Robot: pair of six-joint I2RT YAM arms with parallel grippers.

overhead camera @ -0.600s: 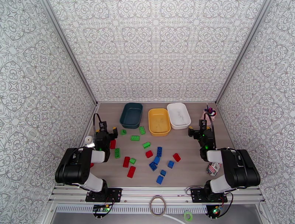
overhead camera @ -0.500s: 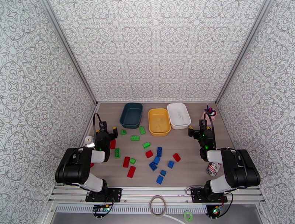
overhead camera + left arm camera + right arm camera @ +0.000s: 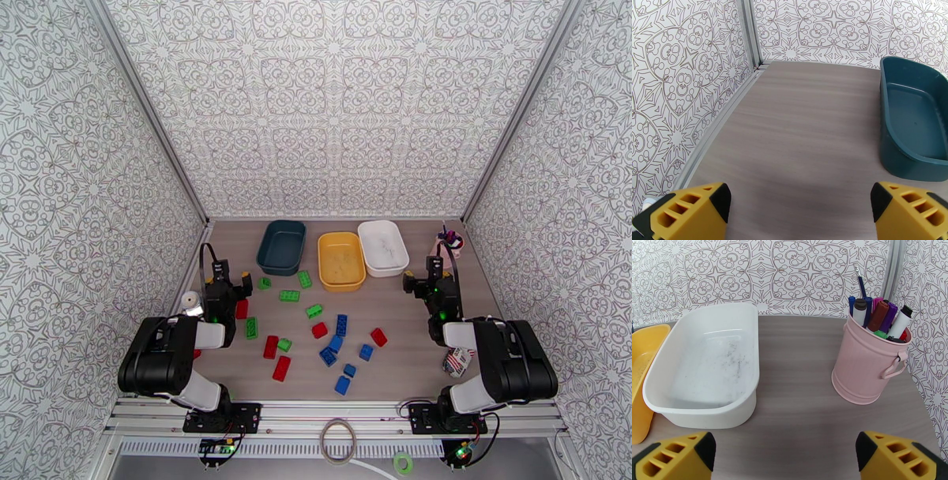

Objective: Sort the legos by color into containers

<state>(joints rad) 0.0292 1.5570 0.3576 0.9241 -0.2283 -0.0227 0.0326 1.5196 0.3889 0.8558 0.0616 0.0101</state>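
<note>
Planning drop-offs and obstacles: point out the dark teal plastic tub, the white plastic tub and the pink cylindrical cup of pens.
dark teal plastic tub [image 3: 912,118], left wrist view, bare inner floor.
white plastic tub [image 3: 711,366], right wrist view, bare inner floor.
pink cylindrical cup of pens [image 3: 865,370], right wrist view, front wall.

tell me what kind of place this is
Probably a robot lab test booth, not a home: patterned wall panels box in a small table, the left arm and right arm are bolted to a metal rail at its near edge, and legos lie before three tubs.
</note>
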